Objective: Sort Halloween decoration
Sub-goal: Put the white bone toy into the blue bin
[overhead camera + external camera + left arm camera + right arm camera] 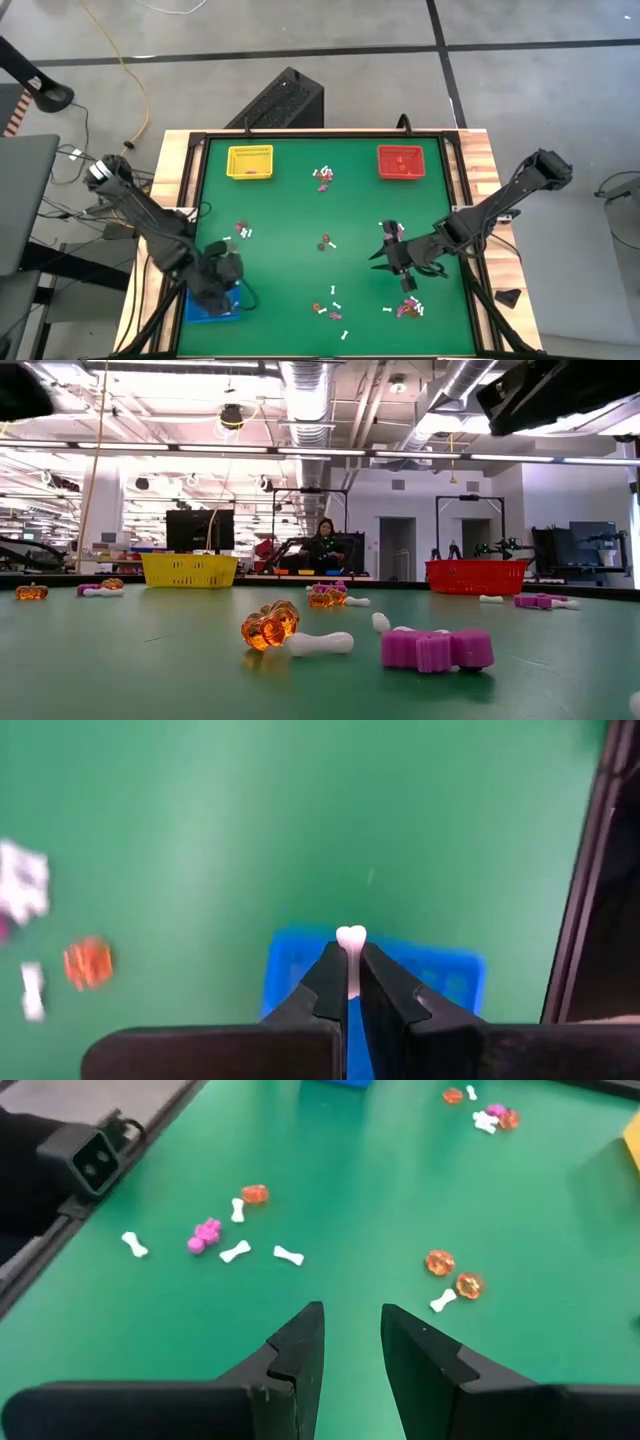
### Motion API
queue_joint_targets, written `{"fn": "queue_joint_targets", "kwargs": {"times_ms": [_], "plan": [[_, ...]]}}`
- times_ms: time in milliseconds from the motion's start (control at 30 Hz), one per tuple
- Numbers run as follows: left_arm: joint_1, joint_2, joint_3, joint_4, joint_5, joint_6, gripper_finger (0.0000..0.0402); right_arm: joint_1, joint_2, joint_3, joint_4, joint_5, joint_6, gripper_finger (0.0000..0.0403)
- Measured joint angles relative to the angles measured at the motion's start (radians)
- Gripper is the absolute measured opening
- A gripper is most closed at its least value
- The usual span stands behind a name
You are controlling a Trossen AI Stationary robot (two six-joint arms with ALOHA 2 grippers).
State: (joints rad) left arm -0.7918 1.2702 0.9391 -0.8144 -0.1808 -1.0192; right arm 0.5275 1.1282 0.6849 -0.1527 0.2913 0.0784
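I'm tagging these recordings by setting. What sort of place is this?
Probably a robotics lab or open workshop. Bare ceiling ducts run overhead, a person sits among monitors behind the table, and the green table stands on a concrete floor with loose cables.

Lighting bright and even. Long ceiling strip lights [300, 452] glare at 12 o'clock in the low view. Flat green felt worktop [290, 215] shows soft shadows. Left wrist view blurred at 9 o'clock.
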Motion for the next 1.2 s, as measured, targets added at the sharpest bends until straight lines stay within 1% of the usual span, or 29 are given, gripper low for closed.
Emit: {"fn": "queue_joint_targets", "kwargs": {"times_ms": [133, 267, 600, 700, 800, 900, 967, 1033, 1100, 1200], "plan": [[-0.061, 0.004, -0.062, 0.030, 0.010, -0.128, 0.0004, -0.022, 0.006, 0.000, 0.014, 0.002, 0.000, 0.0133], [-0.066, 0.030, -0.080, 0.044, 0.032, -0.186, 0.0024, -0.041, 0.006, 0.000, 0.025, 0.002, 0.001, 0.0133], [-0.064, 0.040, -0.080, 0.045, 0.045, -0.190, 0.0092, -0.045, 0.006, 0.000, 0.034, 0.002, 0.003, 0.0133], [-0.059, 0.040, -0.080, 0.045, 0.044, -0.168, 0.0105, -0.045, 0.006, 0.000, 0.034, 0.002, 0.003, 0.0133], [-0.043, 0.037, -0.080, 0.046, 0.044, -0.128, 0.0109, -0.045, 0.006, 0.000, 0.034, 0.002, 0.003, 0.0133], [-0.006, 0.031, -0.079, 0.046, 0.027, -0.049, 0.0109, -0.045, 0.006, 0.000, 0.034, 0.002, 0.003, 0.0133], [0.033, 0.027, -0.079, 0.039, -0.025, 0.028, 0.0107, -0.045, 0.006, 0.000, 0.033, 0.002, 0.002, 0.0133], [0.093, 0.024, -0.079, 0.019, -0.079, 0.073, 0.0104, -0.045, 0.006, 0.000, 0.033, 0.002, 0.002, 0.0133], [0.183, 0.024, -0.079, -0.033, -0.074, 0.091, 0.0101, -0.046, 0.006, 0.000, 0.033, 0.002, 0.002, 0.0133], [0.329, 0.024, -0.104, -0.095, -0.031, 0.107, 0.0097, -0.046, 0.006, 0.000, 0.033, 0.002, 0.002, 0.0133]]}}
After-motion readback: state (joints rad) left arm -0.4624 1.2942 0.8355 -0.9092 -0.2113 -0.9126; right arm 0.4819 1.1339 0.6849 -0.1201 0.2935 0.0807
